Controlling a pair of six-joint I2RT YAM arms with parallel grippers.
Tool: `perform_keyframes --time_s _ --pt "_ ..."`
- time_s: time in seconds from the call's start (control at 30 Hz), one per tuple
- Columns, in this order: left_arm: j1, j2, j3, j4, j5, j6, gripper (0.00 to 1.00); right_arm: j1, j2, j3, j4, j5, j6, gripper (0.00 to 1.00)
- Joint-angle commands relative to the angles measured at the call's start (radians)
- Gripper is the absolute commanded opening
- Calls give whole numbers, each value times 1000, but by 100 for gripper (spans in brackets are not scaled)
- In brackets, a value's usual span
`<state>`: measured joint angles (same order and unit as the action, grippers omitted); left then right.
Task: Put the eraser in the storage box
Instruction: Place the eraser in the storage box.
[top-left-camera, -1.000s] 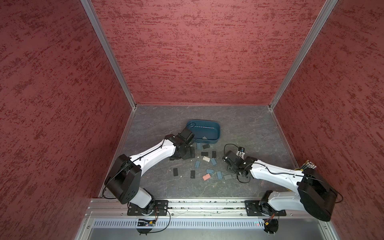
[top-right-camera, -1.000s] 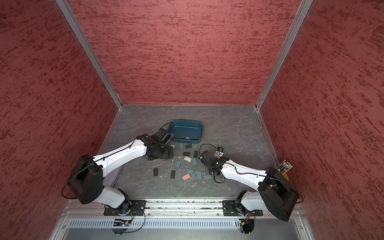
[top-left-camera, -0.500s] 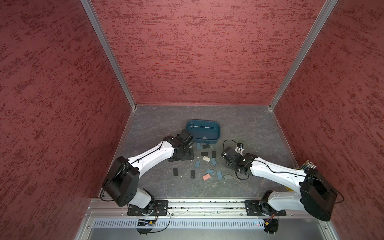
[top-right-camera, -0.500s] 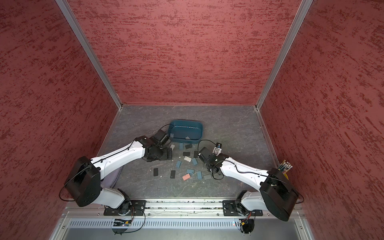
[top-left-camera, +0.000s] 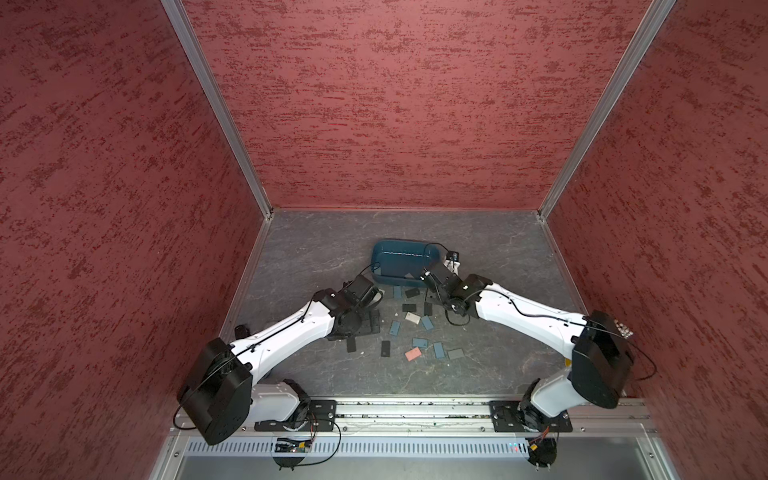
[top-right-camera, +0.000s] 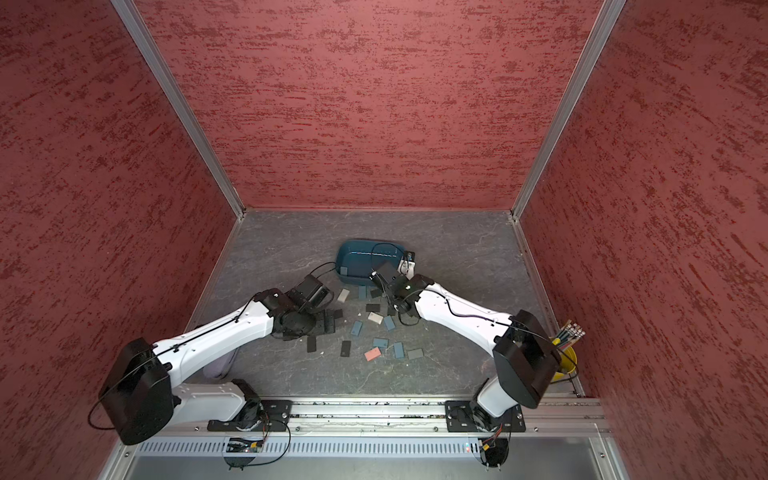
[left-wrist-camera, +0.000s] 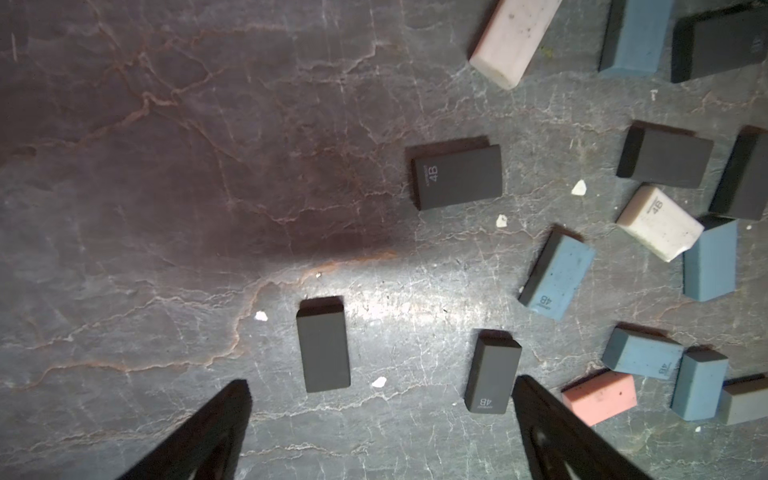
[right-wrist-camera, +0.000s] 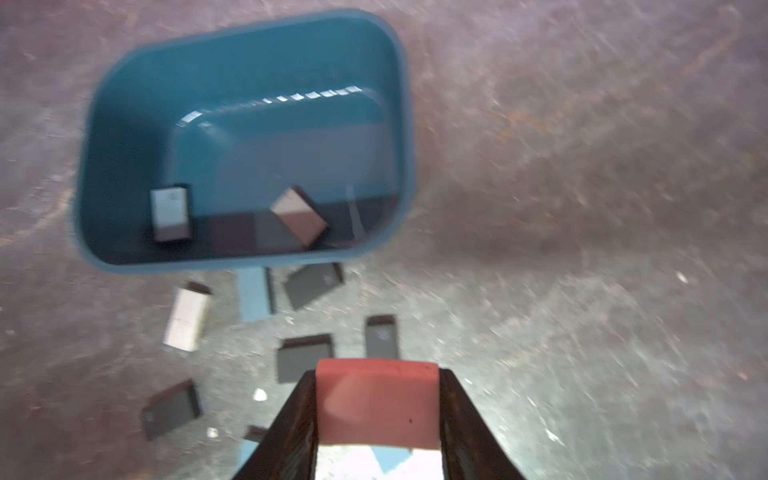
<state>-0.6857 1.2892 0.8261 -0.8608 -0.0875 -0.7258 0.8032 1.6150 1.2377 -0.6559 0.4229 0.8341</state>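
The right pincer (right-wrist-camera: 376, 378) holds a pink eraser (right-wrist-camera: 376, 407) next to the storage box (right-wrist-camera: 249, 58).
The pink eraser is up in the air by the near edge of the storage box, not in it. The storage box sits on the grey table (top-left-camera: 332, 249), in the middle and toward the back edge. Two erasers (right-wrist-camera: 170, 212) lie inside. The left pincer (left-wrist-camera: 380, 382) is wide apart, low over black erasers (left-wrist-camera: 323, 345).

"4B" can be read in the left wrist view on a black eraser (left-wrist-camera: 457, 176), a second black eraser (left-wrist-camera: 492, 372), a blue eraser (left-wrist-camera: 557, 276) and a white eraser (left-wrist-camera: 660, 222). The tiny print beside it can't be made out, tbh.
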Motion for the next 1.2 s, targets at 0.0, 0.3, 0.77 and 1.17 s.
perform_keyframes --time_s 0.0,0.3,0.77,1.17 --pt "-14 -20 -33 -3 -14 -37 100 -2 72 112 6 22 -75 42" --pt "-33 18 -88 43 -1 -55 100 -48 271 310 22 -1 -167 43" --pt "-34 77 -93 62 -26 -75 100 -93 349 352 61 -48 -238 55" --pt "-27 117 -96 77 -55 -93 100 -93 174 229 166 -100 -278 96"
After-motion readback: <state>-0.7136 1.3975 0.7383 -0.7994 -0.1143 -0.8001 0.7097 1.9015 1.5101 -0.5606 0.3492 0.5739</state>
